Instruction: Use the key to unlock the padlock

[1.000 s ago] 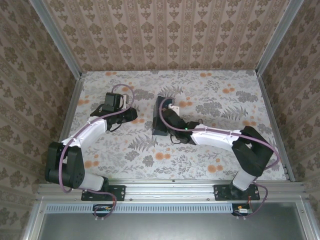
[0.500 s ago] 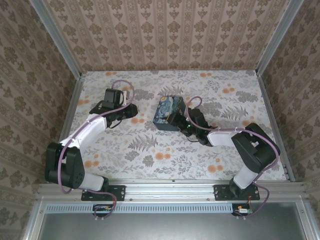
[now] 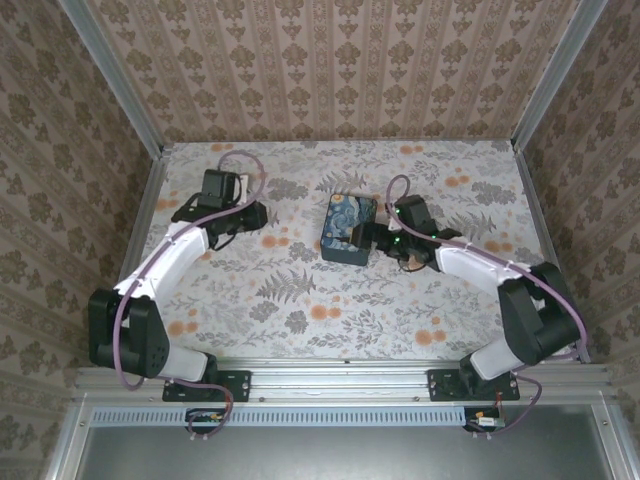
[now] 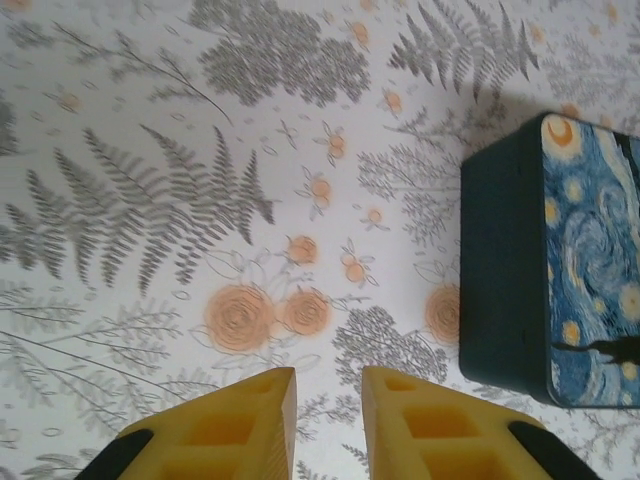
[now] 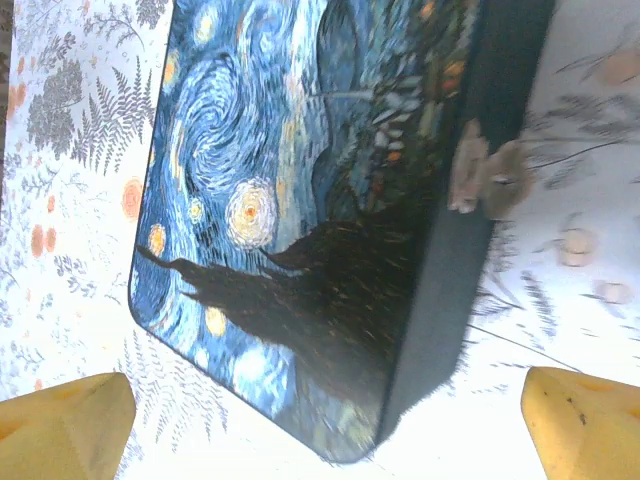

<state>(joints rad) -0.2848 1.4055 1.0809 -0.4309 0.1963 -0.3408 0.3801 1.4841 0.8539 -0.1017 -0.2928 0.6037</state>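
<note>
- Currently the box [image 3: 348, 228] lies flat on the floral table [image 3: 300, 300], painted starry face up, mid-table toward the far side, between the two grippers.
- Right gripper [image 3: 385, 238] sits just beside the box's right edge, jaws spread wide.
- Right wrist view: both yellow fingertips [image 5: 65, 430] sit at the bottom corners, the box [image 5: 300, 220] is ahead of them, and the right gripper [image 5: 325, 435] has nothing between its fingers. No contact visible.
- Small pale blurred patch on the box's dark side wall in that view; can't tell what it is.
- Left gripper [image 3: 258, 213] is well apart from the box, off to its left, pointing roughly toward it.
- Left wrist view: the left gripper [image 4: 328, 420] has its yellow fingers [image 4: 235, 430] close together with a narrow gap, and tablecloth shows through the gap.
- The box [image 4: 500, 270] shows at the right edge of that view, dark side wall facing the camera.
</note>
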